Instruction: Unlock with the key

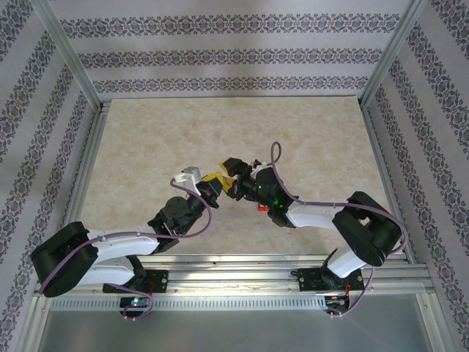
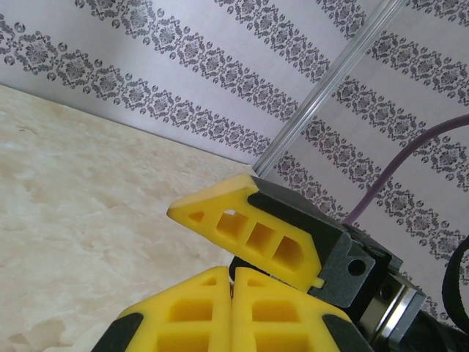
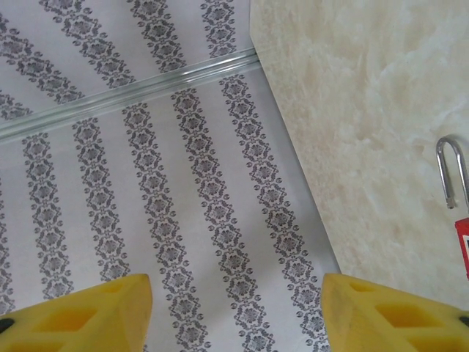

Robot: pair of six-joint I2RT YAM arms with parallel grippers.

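My left gripper [image 2: 233,279] was shut, its two yellow ribbed plastic fingers [image 2: 183,315] pressed flat together along one seam. Couldn't tell whether anything thin was pinched btwn them. My right gripper [image 3: 234,290] was wide, its yellow fingertips [image 3: 95,312] far apart w/ wall & table seen through the gap. The two grippers met tip to tip near the table's middle. In the left wrist cam one yellow finger [image 2: 249,231] of the right gripper, on its black mount [image 2: 352,268], hung tilted just above my shut left tips. It was v. close, but contact I couldn't tell. The task's thing, a small red padlock with a silver U-shaped metal shackle [image 3: 462,246], lay flat on the beige marble-pattern tabletop [image 1: 146,139], apart from both grippers. In the right wrist cam it sat at the right edge, beyond my right-hand finger, w/ the shackle pointing away from the cam & the red body cut off by the edge. Whether the shackle was latched, couldn't tell. From overhead the padlock was a red spot beside the right wrist, on its near side. A purple cable [image 2: 396,172] ran off the right arm. Around it all were walls of white paper w/ grey damask stripes [image 1: 220,55] & aluminium frame posts [image 1: 69,59].
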